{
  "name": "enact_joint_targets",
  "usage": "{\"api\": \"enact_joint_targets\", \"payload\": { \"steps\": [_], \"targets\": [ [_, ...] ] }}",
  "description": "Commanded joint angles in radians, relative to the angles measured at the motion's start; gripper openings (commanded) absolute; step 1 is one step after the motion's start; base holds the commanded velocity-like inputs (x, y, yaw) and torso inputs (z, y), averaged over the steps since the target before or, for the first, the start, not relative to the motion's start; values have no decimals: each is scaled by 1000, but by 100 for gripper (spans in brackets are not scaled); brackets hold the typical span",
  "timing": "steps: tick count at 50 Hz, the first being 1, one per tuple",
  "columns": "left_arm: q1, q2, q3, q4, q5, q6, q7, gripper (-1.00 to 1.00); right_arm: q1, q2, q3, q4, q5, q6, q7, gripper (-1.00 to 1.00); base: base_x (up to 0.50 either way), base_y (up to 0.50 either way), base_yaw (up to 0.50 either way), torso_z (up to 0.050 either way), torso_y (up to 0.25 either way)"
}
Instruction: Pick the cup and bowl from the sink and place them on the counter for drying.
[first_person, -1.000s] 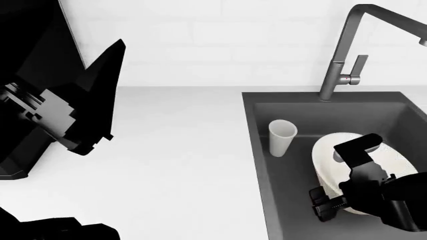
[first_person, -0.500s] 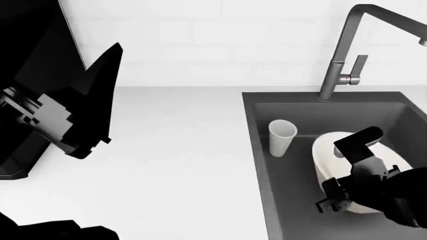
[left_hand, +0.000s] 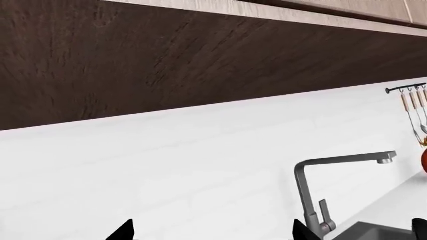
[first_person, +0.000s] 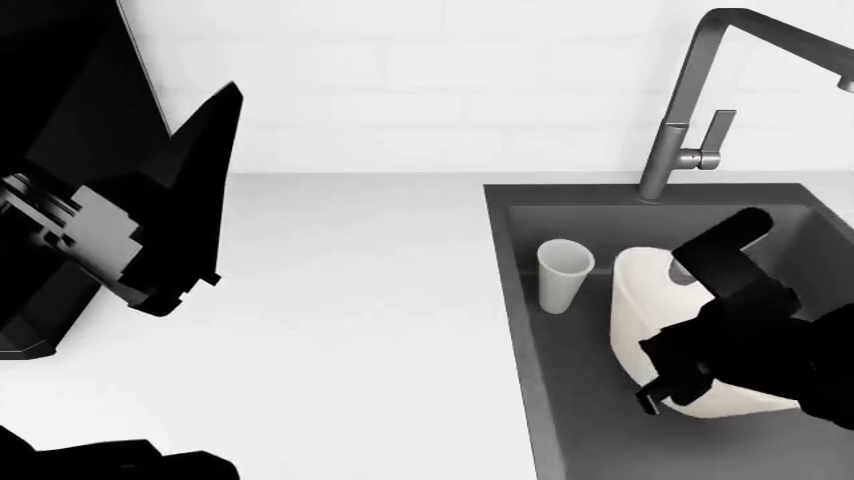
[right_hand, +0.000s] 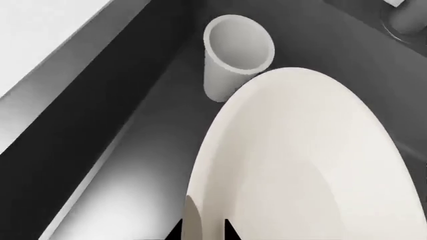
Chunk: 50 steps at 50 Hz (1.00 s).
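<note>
I see a white tiled wall behind a smooth white counter (first_person: 360, 300), and on my right the dark grey sink (first_person: 561, 400) sunk into it, with a tall bent grey metal faucet (first_person: 681, 120) at the back. My right gripper (first_person: 701, 320) is down inside the sink, right on the big cream bowl (first_person: 641, 310). One finger reaches over the rim into the bowl and the other sits under the outside wall, so the jaws are pinched on the rim. In the right wrist view the two black fingertips (right_hand: 227, 231) show at the bowl's near edge. The bowl is smooth, round and deep. The small white cup (first_person: 563, 275) stands upright on the sink floor just beside the bowl, toward the counter; I cannot tell if they touch. It is plain, taller than wide, with no handle. My left gripper (first_person: 187, 270) hangs above the counter, well away from the sink; I cannot tell how far open it is. Compared with a second ago, the bowl has tipped up on its side and my right arm has risen a little. The cup has not moved.
</note>
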Motion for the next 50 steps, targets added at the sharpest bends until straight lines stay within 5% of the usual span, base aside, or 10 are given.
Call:
{"api": "enact_joint_targets", "payload": {
  "steps": [1, 24, 33, 50],
  "targets": [
    [-9, 3, 1, -4, 2, 0, 0, 100, 129, 32, 5, -85, 37, 81, -67, -100, 0, 0, 0, 0, 0],
    [-4, -5, -18, 5, -6, 0, 0, 100, 420, 31, 24, -189, 204, 242, -108, -100, 0, 0, 0, 0, 0],
    [-3, -11, -36, 7, -13, 0, 0, 100, 627, 23, -70, -199, 331, 260, -87, -100, 0, 0, 0, 0, 0],
    [-14, -14, -55, 3, -24, 0, 0, 100, 952, -129, -195, -138, 420, 234, -163, -100, 0, 0, 0, 0, 1]
  ]
}}
